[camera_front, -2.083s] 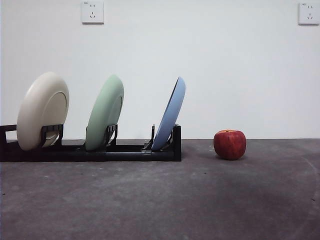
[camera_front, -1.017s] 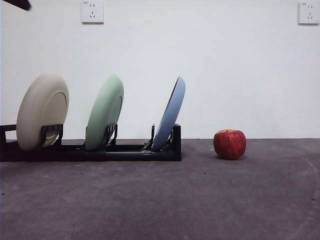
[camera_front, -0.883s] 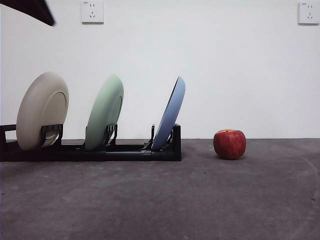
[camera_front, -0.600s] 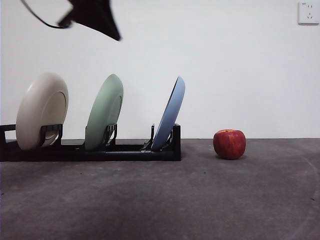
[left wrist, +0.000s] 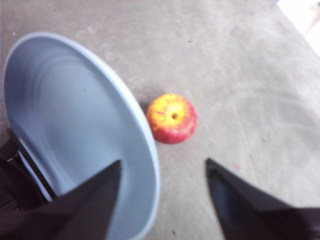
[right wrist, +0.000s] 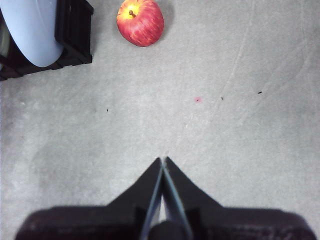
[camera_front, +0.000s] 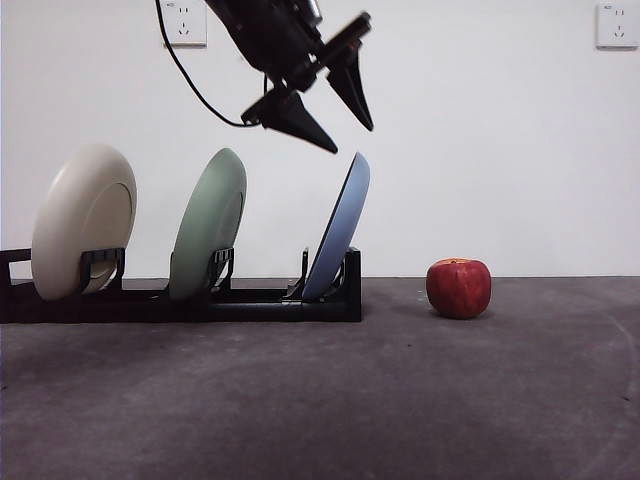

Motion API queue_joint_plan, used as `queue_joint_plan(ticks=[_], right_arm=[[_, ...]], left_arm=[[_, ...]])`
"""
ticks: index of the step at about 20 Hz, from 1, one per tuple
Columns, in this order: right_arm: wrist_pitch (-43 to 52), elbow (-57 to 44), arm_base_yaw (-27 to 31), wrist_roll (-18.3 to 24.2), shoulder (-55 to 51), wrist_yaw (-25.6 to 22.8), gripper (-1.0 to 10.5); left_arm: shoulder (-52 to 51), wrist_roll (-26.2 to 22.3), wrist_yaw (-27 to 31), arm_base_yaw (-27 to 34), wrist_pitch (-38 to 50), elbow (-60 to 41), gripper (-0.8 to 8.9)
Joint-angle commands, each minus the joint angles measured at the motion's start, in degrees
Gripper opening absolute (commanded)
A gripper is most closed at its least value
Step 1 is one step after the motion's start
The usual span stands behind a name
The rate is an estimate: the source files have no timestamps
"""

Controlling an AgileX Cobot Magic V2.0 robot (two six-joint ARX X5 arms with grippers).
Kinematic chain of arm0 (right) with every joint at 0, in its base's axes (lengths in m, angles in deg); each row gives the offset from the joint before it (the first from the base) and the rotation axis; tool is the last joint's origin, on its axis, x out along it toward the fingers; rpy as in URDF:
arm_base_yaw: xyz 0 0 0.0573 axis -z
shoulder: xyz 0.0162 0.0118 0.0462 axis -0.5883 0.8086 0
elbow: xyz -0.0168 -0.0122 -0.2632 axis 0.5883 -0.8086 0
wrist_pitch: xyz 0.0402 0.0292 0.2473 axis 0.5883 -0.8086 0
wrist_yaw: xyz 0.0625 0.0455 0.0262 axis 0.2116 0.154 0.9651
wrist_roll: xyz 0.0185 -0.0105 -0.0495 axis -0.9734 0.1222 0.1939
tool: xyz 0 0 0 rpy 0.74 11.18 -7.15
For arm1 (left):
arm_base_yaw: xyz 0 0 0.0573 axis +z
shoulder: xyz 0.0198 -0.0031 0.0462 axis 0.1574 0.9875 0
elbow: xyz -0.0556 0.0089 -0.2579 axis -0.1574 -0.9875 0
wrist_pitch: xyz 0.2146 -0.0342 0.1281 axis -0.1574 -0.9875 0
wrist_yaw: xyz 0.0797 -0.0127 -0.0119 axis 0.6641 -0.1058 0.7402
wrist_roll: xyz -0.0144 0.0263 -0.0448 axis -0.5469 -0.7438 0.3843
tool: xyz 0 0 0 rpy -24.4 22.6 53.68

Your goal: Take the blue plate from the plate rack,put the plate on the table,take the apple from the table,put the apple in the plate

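The blue plate (camera_front: 342, 225) stands on edge in the rightmost slot of the black plate rack (camera_front: 250, 300). It also shows in the left wrist view (left wrist: 75, 125) and the right wrist view (right wrist: 30, 30). My left gripper (camera_front: 345, 135) is open and hangs just above the plate's top rim, one jaw on each side of it (left wrist: 162, 167). The red apple (camera_front: 459, 288) sits on the table (camera_front: 400, 400) to the right of the rack, and shows in both wrist views (left wrist: 172, 118) (right wrist: 140, 22). My right gripper (right wrist: 162, 162) is shut and empty above bare table.
A pale green plate (camera_front: 208, 225) and a cream-white plate (camera_front: 83, 220) stand in the rack's other slots, left of the blue one. A white wall with two sockets (camera_front: 617, 25) runs behind the table.
My left arm has come in from the top left corner and moved right and down. Its open gripper now hangs over the blue plate's rim. Plates and apple have not moved.
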Motion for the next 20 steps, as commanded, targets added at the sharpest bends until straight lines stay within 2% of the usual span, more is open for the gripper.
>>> queue_joint_plan(ticks=[1,4,5,9,17,20], right_arm=[[0.1,0.3,0.0,0.6,0.0,0.0,0.0],[0.1,0.3,0.0,0.6,0.0,0.0,0.0],[0.1,0.3,0.0,0.6,0.0,0.0,0.0],[0.1,0.3,0.0,0.6,0.0,0.0,0.0],[-0.2,0.3,0.0,0.5,0.0,0.0,0.0],[-0.3,0.3,0.0,0.5,0.0,0.0,0.0]], left_arm=[[0.8,3.5,1.5,-0.7,2.4,0.2,3.1],[0.9,4.4,2.6,-1.3,4.8,0.2,3.01],[0.9,4.2,3.0,-1.4,4.7,0.2,2.73],[1.9,3.3,5.6,-1.7,4.3,0.2,2.74],[5.0,3.4,5.5,-2.0,2.8,0.2,2.65],[5.1,3.0,5.6,-2.3,3.1,0.2,-0.2]])
